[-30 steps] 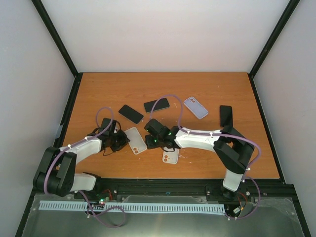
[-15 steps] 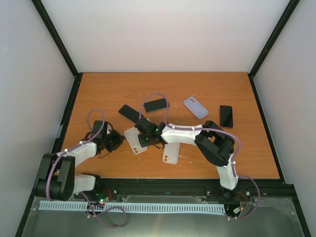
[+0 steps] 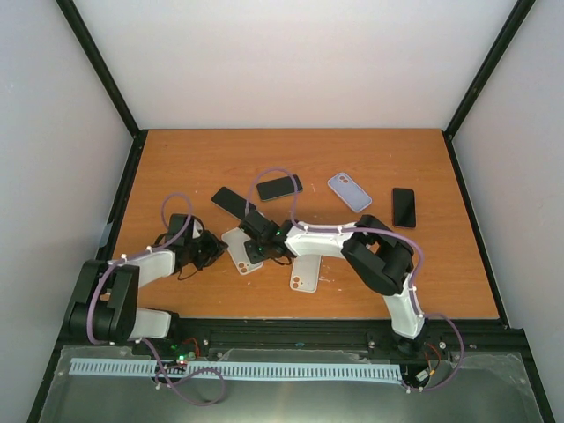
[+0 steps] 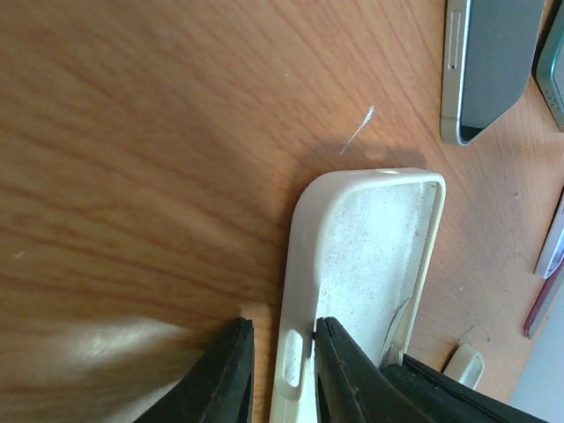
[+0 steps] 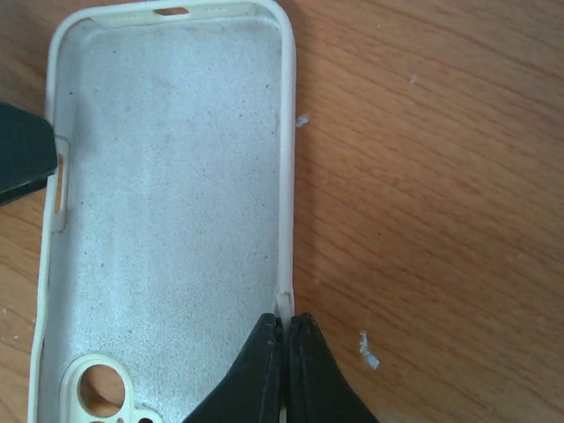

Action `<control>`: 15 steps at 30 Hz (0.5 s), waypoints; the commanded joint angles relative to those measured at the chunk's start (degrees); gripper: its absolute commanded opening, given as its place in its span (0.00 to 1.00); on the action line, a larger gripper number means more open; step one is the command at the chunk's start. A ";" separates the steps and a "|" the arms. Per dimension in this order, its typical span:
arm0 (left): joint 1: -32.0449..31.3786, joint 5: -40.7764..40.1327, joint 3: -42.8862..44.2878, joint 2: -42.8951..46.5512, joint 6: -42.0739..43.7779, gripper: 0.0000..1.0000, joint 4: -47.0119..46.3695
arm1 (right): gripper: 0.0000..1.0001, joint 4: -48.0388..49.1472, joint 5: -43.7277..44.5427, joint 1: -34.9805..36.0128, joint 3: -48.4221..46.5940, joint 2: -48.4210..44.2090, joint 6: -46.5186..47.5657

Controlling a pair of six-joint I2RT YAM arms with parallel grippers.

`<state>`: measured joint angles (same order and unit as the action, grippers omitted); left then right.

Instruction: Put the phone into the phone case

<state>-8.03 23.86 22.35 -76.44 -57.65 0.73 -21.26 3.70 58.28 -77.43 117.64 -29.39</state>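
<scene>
An empty cream phone case (image 3: pixel 236 240) lies open side up on the wooden table. My left gripper (image 3: pixel 211 251) straddles its left wall (image 4: pixel 295 291): the inner finger (image 4: pixel 339 370) touches it, the outer finger stands a little off. In the left wrist view the gripper (image 4: pixel 278 330) shows the case interior (image 4: pixel 370 256) ahead. My right gripper (image 3: pixel 253 249) is pinched shut on the case's right wall (image 5: pixel 284 304); its fingertips (image 5: pixel 286 322) meet there. A dark phone (image 3: pixel 233 202) lies just beyond the case and shows in the left wrist view (image 4: pixel 493 62).
Another black phone (image 3: pixel 278 187), a lavender case (image 3: pixel 350 191) and a third black phone (image 3: pixel 404 207) lie farther back. A white phone back or case (image 3: pixel 304 273) lies under my right arm. Black frame rails edge the table (image 3: pixel 176 167).
My right gripper moved left and closed on the case's right wall. My left gripper drew back left, then came in again to the case's left wall.
</scene>
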 commanded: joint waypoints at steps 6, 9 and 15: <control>0.31 2.71 2.72 -6.69 3.76 0.21 -1.44 | 0.03 10.63 -2.81 -0.56 13.44 -7.96 -4.71; 0.22 3.57 2.61 -7.93 4.19 0.19 -2.59 | 0.03 17.60 -8.69 -2.50 19.23 -10.28 -9.55; 0.13 4.05 2.71 -8.91 4.79 0.16 -3.10 | 0.03 26.14 -15.64 -4.43 25.83 -11.91 -15.58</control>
<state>-8.03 29.02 24.93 -83.64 -54.76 -4.54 0.12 -6.46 54.57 -54.87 106.61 -39.62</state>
